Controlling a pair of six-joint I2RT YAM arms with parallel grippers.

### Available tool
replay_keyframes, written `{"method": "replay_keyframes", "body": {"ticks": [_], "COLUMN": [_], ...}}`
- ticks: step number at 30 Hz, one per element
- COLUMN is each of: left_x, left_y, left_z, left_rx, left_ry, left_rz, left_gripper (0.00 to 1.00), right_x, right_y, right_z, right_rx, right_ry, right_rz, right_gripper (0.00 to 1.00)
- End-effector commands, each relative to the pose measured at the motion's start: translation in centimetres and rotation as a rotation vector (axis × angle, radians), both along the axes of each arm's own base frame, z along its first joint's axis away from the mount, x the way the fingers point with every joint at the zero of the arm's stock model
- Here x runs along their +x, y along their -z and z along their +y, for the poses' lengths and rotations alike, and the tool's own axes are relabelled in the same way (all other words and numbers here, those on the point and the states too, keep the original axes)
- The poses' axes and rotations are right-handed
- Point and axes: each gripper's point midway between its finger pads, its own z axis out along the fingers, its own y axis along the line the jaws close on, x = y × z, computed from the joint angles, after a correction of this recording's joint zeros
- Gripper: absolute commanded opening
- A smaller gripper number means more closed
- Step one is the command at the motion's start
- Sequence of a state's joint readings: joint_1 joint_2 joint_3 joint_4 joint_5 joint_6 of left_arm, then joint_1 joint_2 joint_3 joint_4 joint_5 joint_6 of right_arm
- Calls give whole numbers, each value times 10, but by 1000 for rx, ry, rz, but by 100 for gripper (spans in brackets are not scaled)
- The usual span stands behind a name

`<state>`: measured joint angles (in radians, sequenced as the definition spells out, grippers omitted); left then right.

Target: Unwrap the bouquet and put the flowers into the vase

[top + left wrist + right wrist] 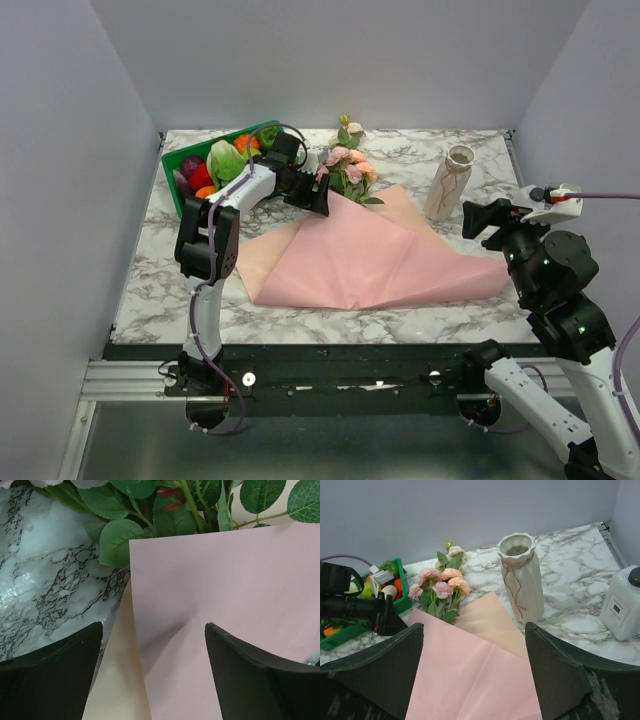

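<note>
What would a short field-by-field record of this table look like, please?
wrapping: pink paper opened and spread on the marble table, a peach sheet under it
flowers: flowers lying at the paper's far edge
vase: vase upright, right of the flowers, no stems in it
left tool: left tool open, over the paper's edge by the leaves
right tool: right tool open, holding nothing
other: green crate far left; white pump bottle right of the vase

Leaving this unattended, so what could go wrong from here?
1. The left jaws stand open over the edge of the flat pink paper sheet, beside the leaves of the pink and peach artificial roses: closing might pinch paper with stems.
2. The cream-white ribbed vase stands free and narrow-mouthed; leafy stems could tip it.
</note>
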<state>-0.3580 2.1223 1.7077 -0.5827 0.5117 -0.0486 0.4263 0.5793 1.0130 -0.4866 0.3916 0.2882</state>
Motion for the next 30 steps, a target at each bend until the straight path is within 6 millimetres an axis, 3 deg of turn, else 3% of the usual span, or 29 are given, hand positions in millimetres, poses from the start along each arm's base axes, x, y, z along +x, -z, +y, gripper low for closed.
{"method": "replay_keyframes", "body": {"ticks": [1,3,6,11,14,20,22,25,30], "left_x": [-3,-8,-14,-14,-15,-16,-16,-25,-57], "left_y": [-4,-6,-9,-13,-21,-37,-42,-54,-87], "left_z": [-10,-13,-18,-19,-21,-25,-25,-27,-43], "left_rx": [-35,-47,-70,-74,-97,-122,-129,-120,-121], "left_ry": [53,73,98,106,114,114,112,126,223], "left_rz": [2,4,16,31,26,13,11,1,-53], "left_gripper": [77,64,52,42,31,23,17,0,0], "right_x": [0,1,3,3,3,3,3,3,3], "right_y": [-4,-4,-6,-12,-14,-19,-21,-23,-29], "right_z": [7,7,9,13,15,16,17,17,17], "right_rx": [21,23,23,32,37,39,40,37,35], "right_ry": [-32,-32,-38,-58,-64,-74,-78,-80,-80], "right_rz": [-19,-19,-19,-27,-30,-39,-43,-49,-62], "right_gripper": [87,87,87,86,85,85,85,85,85]}}
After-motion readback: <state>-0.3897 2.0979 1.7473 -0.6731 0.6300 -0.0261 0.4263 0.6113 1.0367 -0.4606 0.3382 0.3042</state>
